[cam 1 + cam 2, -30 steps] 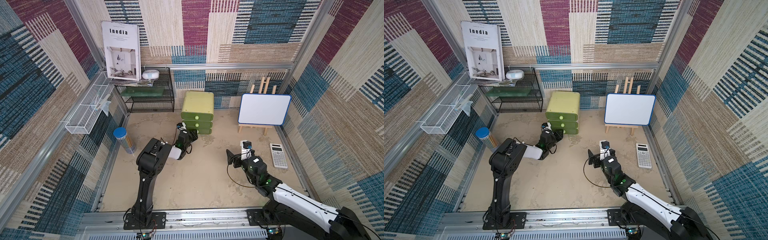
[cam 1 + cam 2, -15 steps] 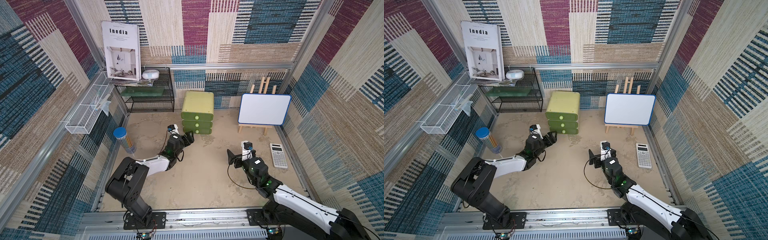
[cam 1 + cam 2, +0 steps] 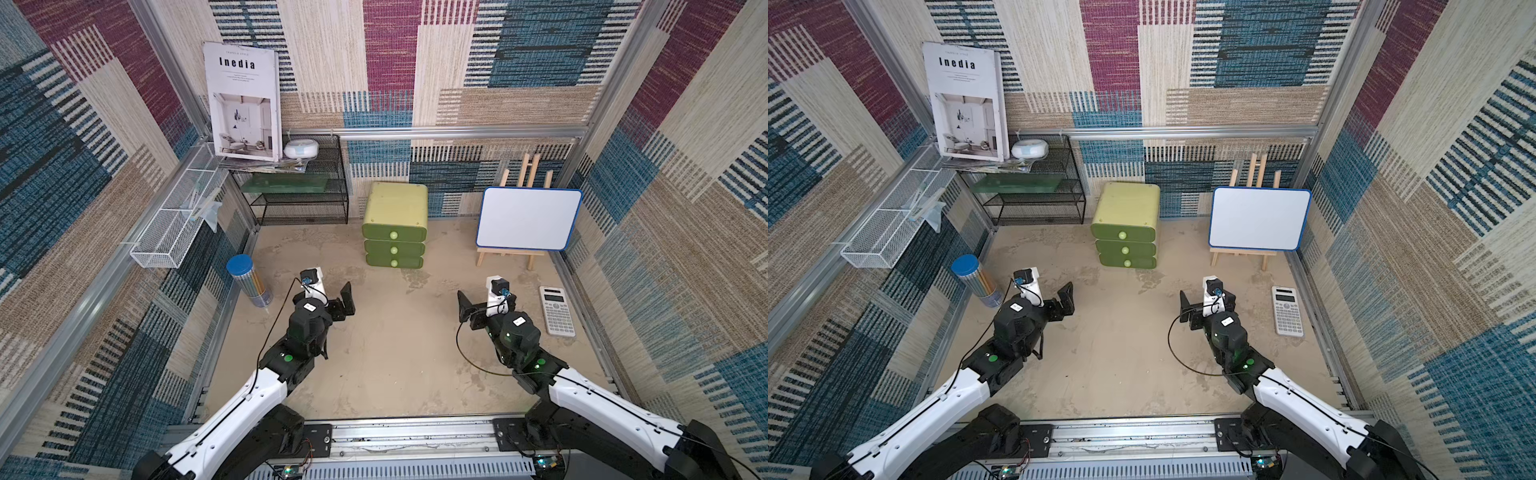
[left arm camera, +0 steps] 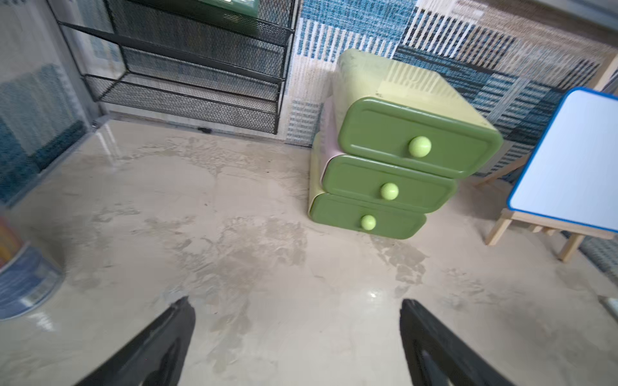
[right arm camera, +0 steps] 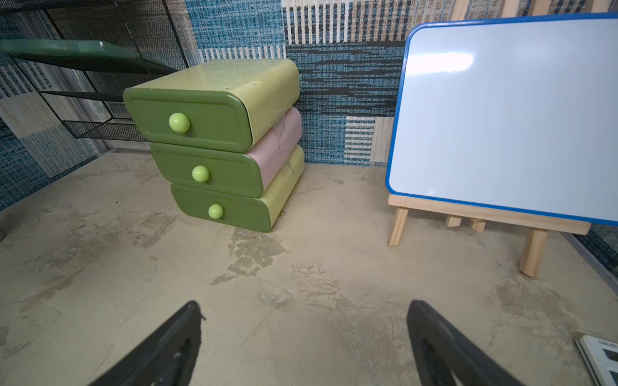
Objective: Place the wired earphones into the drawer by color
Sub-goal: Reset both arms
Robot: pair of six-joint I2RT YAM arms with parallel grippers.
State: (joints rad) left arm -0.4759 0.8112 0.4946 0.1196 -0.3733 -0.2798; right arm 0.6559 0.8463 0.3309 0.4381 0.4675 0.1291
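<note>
Left gripper (image 4: pixel 294 300) and right gripper (image 5: pixel 306 303) both wide, nothing held, above the worktop (image 3: pixel 395 353). Green drawer unit (image 3: pixel 394 226) at back edge, apparently all shut.

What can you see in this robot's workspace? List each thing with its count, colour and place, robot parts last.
drawer unit: one, green, three shut drawers, back centre
whiteboard: one, white, blue rim, on easel, right of drawer unit
calculator: one, white, by right wall
tube: one, clear, blue lid, by left wall
mesh shelf: one, black, back left
magazine: one, white, standing on shelf
wire basket: one, white, left wall
wired earphones: none in view
left gripper: one, black, open, empty
right gripper: one, black, open, empty
</note>
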